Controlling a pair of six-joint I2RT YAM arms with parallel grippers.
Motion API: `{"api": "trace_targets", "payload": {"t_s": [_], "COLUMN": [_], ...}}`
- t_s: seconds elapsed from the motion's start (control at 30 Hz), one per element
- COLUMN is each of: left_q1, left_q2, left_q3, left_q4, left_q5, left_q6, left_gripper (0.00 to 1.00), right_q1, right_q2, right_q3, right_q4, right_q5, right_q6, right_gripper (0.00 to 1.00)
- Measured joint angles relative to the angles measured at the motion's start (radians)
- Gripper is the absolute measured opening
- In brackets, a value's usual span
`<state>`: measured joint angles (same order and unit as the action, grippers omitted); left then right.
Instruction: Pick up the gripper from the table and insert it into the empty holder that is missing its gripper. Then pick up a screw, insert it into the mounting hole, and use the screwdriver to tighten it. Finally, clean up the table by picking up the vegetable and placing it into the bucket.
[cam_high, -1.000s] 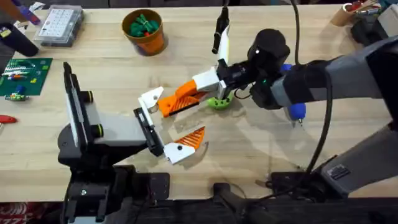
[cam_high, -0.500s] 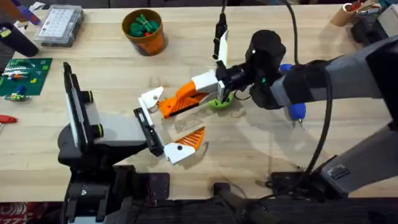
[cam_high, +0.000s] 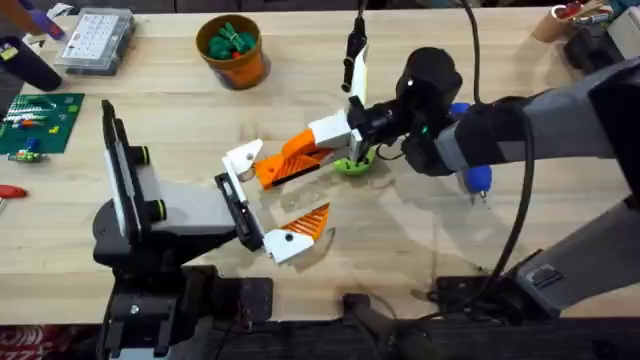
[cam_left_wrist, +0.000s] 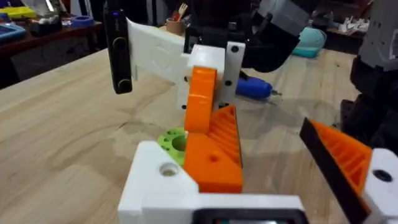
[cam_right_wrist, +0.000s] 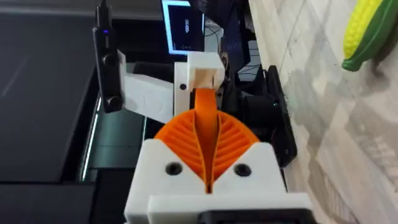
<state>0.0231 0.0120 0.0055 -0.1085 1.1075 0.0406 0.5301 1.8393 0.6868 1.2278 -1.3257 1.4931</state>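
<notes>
Nothing shifted since earlier frame; right arm unmoved at table centre.
Table (cam_high: 170, 120): light wood, plank grain.
Holder (cam_high: 238, 212): left gripper at near left, one white-orange finger (cam_high: 292, 236) mounted on near slot.
Right gripper (cam_high: 290, 160): centre, fingers closed flat on white-orange gripper (cam_high: 245, 158), its orange end just beside holder's far slot.
Left gripper: open.
Bucket (cam_high: 233, 52): far left-centre, green vegetables inside.
Screwdriver (cam_high: 472, 176): blue, right of centre, partly under arm.
Green ring (cam_high: 352, 165): beside right gripper.

the table (cam_high: 180, 120) is pale matt wood with visible plank grain. the gripper (cam_high: 290, 158) looks like matt plastic, white base and ribbed orange tip. the screwdriver (cam_left_wrist: 252, 88) has a smooth, slightly glossy blue plastic body.
</notes>
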Motion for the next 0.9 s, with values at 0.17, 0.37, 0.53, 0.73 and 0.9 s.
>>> {"api": "trace_targets", "payload": {"t_s": [0.17,0.37,0.53,0.73,0.9], "left_q1": [0.0,0.0,0.0,0.0,0.0], "left_q2": [0.0,0.0,0.0,0.0,0.0], "left_q3": [0.0,0.0,0.0,0.0,0.0], "left_q4": [0.0,0.0,0.0,0.0,0.0], "left_q5": [-0.001,0.001,0.001,0.0,0.0], "left_q6": [0.0,-0.001,-0.003,-0.003,-0.003], "left_gripper": [0.986,0.986,0.986,0.986,0.986], "right_q1": [0.0,0.006,0.01,0.01,0.015], "right_q2": [0.0,0.0,0.0,0.0,0.0], "right_q3": [0.0,0.0,0.0,0.0,0.0], "right_q4": [0.001,0.016,0.032,0.032,0.032], "right_q5": [0.005,0.023,0.028,0.033,0.059], "right_q6": [0.0,0.002,0.003,0.003,0.002], "right_gripper": [0.022,0.022,0.022,0.022,0.022]}}
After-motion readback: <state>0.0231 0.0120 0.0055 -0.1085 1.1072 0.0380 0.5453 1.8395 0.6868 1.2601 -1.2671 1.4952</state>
